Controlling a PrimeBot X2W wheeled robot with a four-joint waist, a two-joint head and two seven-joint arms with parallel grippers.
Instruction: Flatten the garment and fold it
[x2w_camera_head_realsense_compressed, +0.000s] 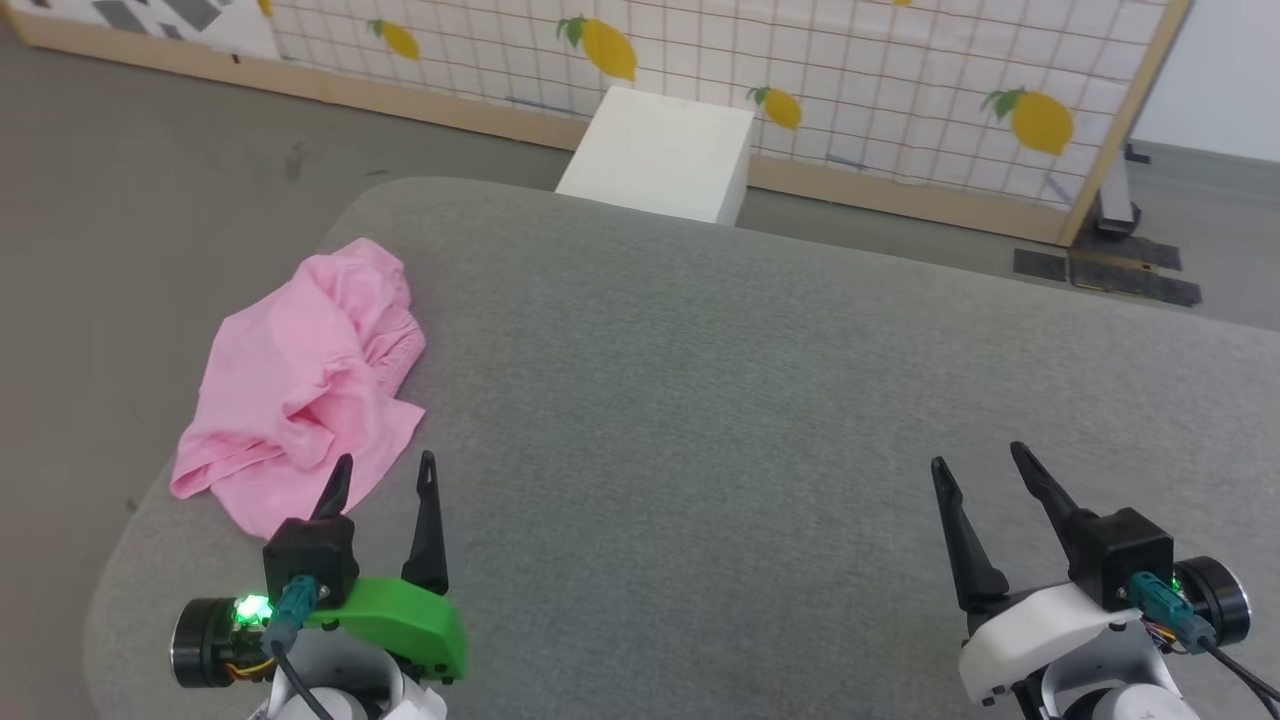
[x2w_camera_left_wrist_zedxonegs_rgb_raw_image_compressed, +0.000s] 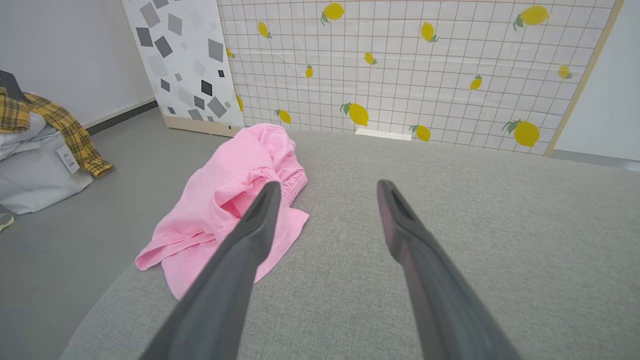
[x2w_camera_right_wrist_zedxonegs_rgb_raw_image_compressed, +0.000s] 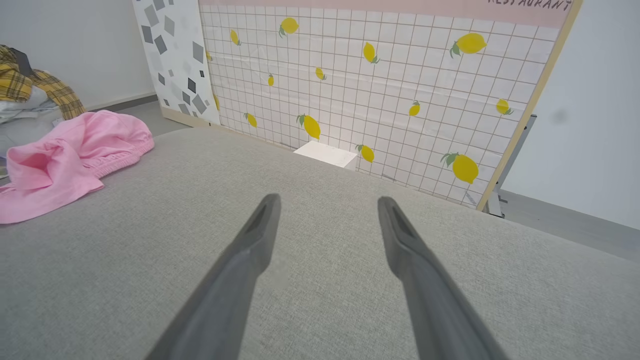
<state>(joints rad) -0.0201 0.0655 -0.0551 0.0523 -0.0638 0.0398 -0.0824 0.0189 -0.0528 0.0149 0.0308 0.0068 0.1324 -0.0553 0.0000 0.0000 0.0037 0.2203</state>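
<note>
The garment (x2w_camera_head_realsense_compressed: 300, 385) is a crumpled heap of light pink cloth near the left edge of the grey padded table (x2w_camera_head_realsense_compressed: 700, 400); its gathered waistband faces right. It also lies bunched in the left wrist view (x2w_camera_left_wrist_zedxonegs_rgb_raw_image_compressed: 230, 200) and at the left of the right wrist view (x2w_camera_right_wrist_zedxonegs_rgb_raw_image_compressed: 65, 155). My left gripper (x2w_camera_head_realsense_compressed: 385, 468) is open just in front of the garment's near hem, holding nothing. At the lower right, my right gripper (x2w_camera_head_realsense_compressed: 975, 455) stands open and holds nothing, far from the cloth.
A white box (x2w_camera_head_realsense_compressed: 660, 155) stands on the floor beyond the table's far edge, against a lemon-print screen (x2w_camera_head_realsense_compressed: 800, 70). A pile of clothes with yellow plaid (x2w_camera_left_wrist_zedxonegs_rgb_raw_image_compressed: 35, 130) lies on the floor to the left. Grey floor surrounds the table.
</note>
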